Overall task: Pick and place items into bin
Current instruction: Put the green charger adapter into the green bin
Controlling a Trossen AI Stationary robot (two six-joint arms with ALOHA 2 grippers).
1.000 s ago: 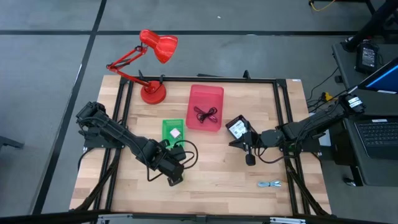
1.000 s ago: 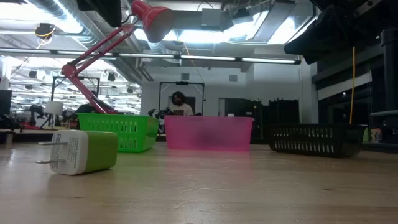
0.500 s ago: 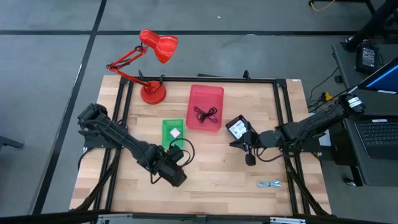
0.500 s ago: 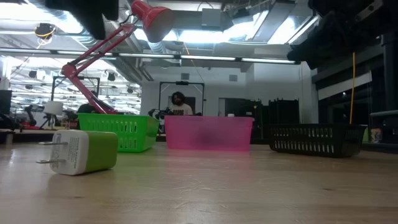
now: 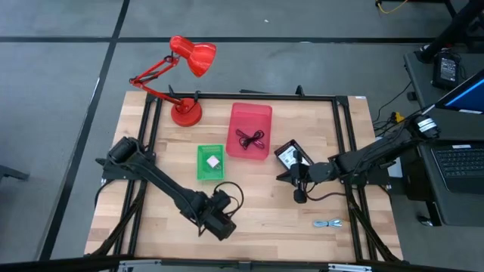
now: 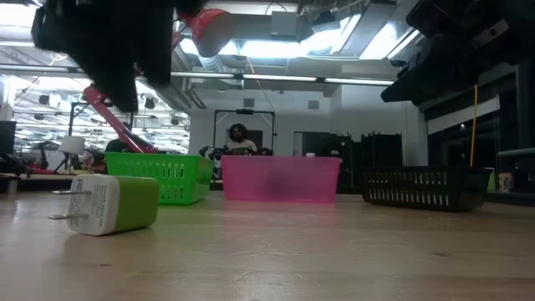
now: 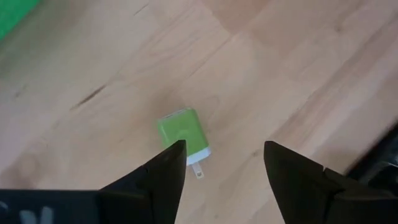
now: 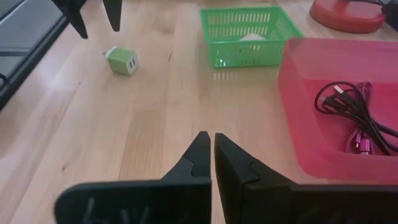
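Note:
A small green-and-white charger plug (image 7: 182, 134) lies on its side on the wooden table (image 5: 265, 219), near the front; it also shows in the low view (image 6: 109, 203). My left gripper (image 7: 225, 149) hangs open above it, pointing steeply down, and touches nothing; in the high view (image 5: 219, 223) it hides the plug. My right gripper (image 8: 213, 149) is shut and holds nothing, hovering right of centre (image 5: 301, 195). A blue-grey coiled cable (image 5: 327, 224) lies near the front right.
A green basket (image 5: 200, 168) holds a white packet (image 5: 212, 161). The pink bin (image 5: 243, 113) holds black and maroon cables (image 8: 348, 115). A black mesh basket (image 6: 426, 188) stands beside my right gripper. The red desk lamp (image 5: 185, 68) stands at the far left. A person sits far behind.
My left gripper has come down and gone toward the table's near edge, rolling about its own axis; in the low view it has dropped into the picture at the top left, over the green plug. The plug has not moved.

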